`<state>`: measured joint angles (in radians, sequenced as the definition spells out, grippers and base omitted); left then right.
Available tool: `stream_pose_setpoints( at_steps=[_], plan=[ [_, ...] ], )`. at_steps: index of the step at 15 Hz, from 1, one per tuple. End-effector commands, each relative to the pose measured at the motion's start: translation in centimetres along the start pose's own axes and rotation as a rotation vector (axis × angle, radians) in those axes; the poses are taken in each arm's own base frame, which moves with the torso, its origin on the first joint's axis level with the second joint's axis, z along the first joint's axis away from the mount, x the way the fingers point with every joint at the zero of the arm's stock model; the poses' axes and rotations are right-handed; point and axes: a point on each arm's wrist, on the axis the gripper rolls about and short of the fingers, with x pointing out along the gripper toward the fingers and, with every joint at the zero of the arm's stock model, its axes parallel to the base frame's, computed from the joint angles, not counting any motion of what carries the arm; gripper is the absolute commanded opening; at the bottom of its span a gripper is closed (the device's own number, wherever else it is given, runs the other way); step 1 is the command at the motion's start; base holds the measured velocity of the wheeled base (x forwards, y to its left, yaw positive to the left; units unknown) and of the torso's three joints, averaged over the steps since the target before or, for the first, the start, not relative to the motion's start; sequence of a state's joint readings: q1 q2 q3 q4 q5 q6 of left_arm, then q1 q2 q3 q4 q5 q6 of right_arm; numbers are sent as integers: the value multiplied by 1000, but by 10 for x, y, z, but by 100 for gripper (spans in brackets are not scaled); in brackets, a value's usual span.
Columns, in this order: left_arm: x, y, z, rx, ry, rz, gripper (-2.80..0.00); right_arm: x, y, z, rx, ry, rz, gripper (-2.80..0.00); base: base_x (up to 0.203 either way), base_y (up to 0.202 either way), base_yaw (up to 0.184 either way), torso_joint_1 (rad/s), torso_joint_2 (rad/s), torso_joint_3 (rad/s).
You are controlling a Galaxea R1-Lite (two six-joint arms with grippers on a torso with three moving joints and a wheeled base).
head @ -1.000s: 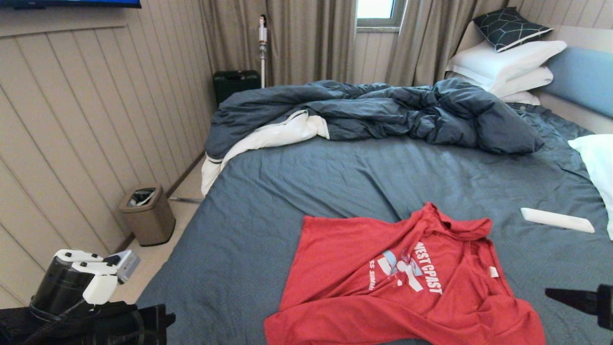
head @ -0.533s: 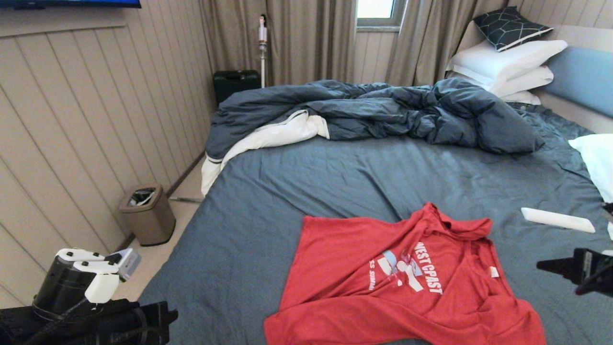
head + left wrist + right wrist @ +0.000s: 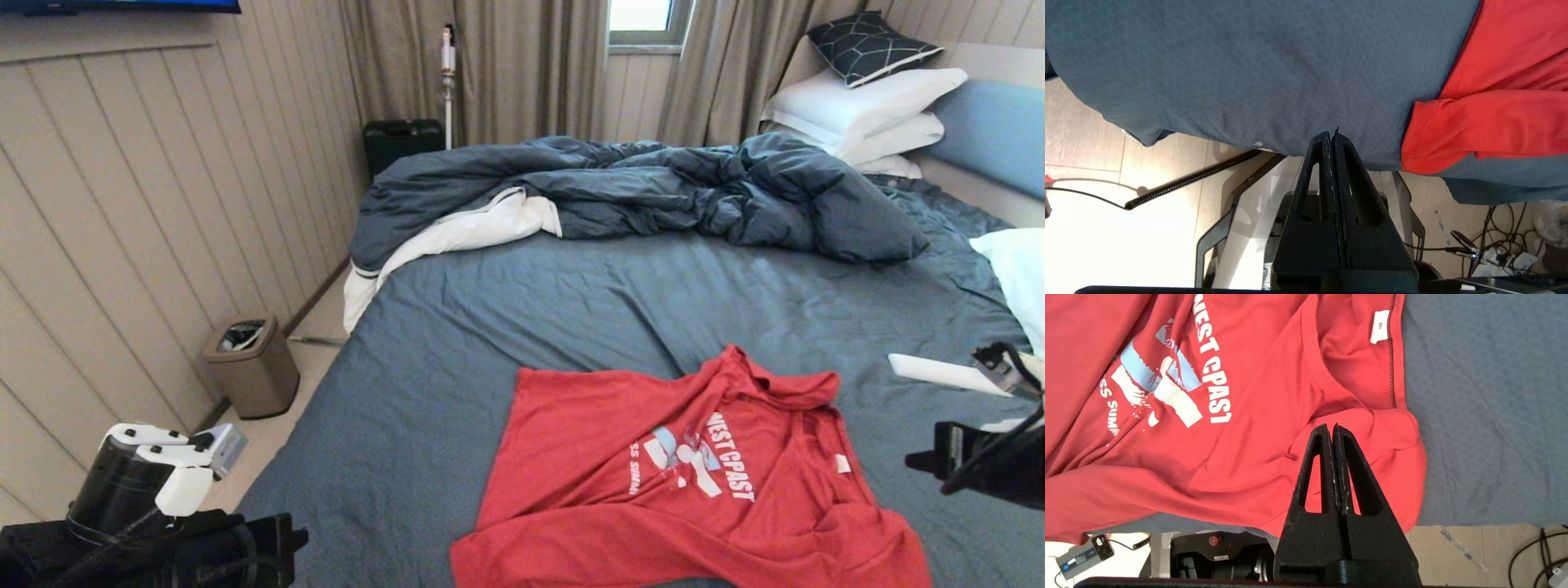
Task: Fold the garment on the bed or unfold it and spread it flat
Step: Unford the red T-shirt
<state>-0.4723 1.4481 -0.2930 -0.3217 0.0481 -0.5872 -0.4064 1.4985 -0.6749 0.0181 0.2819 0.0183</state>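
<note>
The garment (image 3: 620,457), a red T-shirt with white "WEST COAST" lettering, lies rumpled and partly spread on the near part of the bed (image 3: 571,318). Its neck and label (image 3: 1380,326) point right. In the head view my right gripper (image 3: 910,467) hangs at the right edge, just right of the shirt's near right sleeve. In the right wrist view this gripper (image 3: 1331,426) is shut over a bunched sleeve fold (image 3: 1392,457), with no cloth between its fingers. My left gripper (image 3: 1331,134) is shut and empty. It sits low at the bed's near left corner (image 3: 298,535), left of the shirt's hem (image 3: 1437,139).
A rumpled dark blue duvet (image 3: 653,192) crosses the far half of the bed. White pillows (image 3: 865,106) are stacked at the headboard, with another (image 3: 1020,269) at the right edge. A flat white object (image 3: 939,371) lies right of the shirt. A bin (image 3: 253,367) stands on the floor at left.
My right gripper has come down and in from the right edge toward the shirt. The left arm has shifted slightly to the right. The shirt has not moved.
</note>
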Motion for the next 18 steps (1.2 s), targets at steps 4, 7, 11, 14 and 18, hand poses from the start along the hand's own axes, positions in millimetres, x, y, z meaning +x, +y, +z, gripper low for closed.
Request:
stream_pose_setpoints(
  at_steps=[4, 7, 11, 14, 18],
  plan=[
    [1, 0, 0, -3, 1, 0, -280, 2, 1, 0, -4, 5, 3, -280, 0, 0, 0, 0, 0, 0],
    [0, 0, 0, -2, 1, -2, -280, 0, 1, 0, -4, 1, 2, -280, 0, 0, 0, 0, 0, 0],
    [0, 0, 0, -2, 1, -2, -280, -2, 1, 0, -10, -7, 2, -280, 0, 0, 0, 0, 0, 0],
    [1, 0, 0, -2, 2, -1, -280, -2, 1, -1, -7, -8, 1, -280, 0, 0, 0, 0, 0, 0],
    [0, 0, 0, -2, 0, -2, -280, -2, 1, 1, -11, -14, -1, -280, 0, 0, 0, 0, 0, 0]
  ],
)
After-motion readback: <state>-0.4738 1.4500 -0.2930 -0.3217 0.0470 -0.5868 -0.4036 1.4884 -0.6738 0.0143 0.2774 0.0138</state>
